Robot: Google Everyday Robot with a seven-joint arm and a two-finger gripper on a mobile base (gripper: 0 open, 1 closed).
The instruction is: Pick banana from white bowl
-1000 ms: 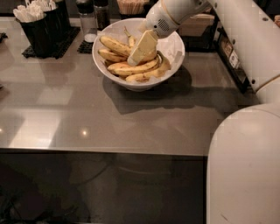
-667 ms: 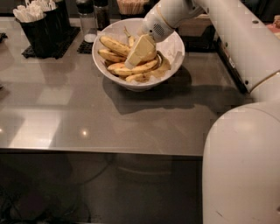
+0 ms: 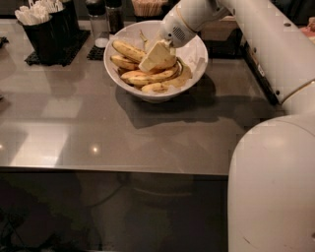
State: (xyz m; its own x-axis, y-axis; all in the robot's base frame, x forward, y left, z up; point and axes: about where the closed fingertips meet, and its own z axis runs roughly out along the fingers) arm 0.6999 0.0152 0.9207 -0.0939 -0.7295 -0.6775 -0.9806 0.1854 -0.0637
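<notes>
The white bowl point(image 3: 196, 53) stands at the back middle of the grey table, lined with white paper and holding several bananas. The banana point(image 3: 147, 77), long, curved and speckled, lies across the middle of the bowl, with shorter ones behind it point(image 3: 128, 49) and in front of it point(image 3: 154, 87). My gripper point(image 3: 155, 57) reaches in from the upper right on the white arm point(image 3: 197, 15). It sits low inside the bowl, right on top of the bananas and just above the long one. It hides part of the pile.
A black holder with white utensils point(image 3: 42, 29) stands at the back left on a black mat. Two shakers point(image 3: 101, 19) and a cup of wooden sticks point(image 3: 147, 7) stand behind the bowl. My white body point(image 3: 270, 187) fills the lower right. The table's front edge point(image 3: 113, 170) runs across the middle.
The gripper has moved a little left and down, deeper into the bowl onto the bananas. The bananas and bowl have not visibly shifted.
</notes>
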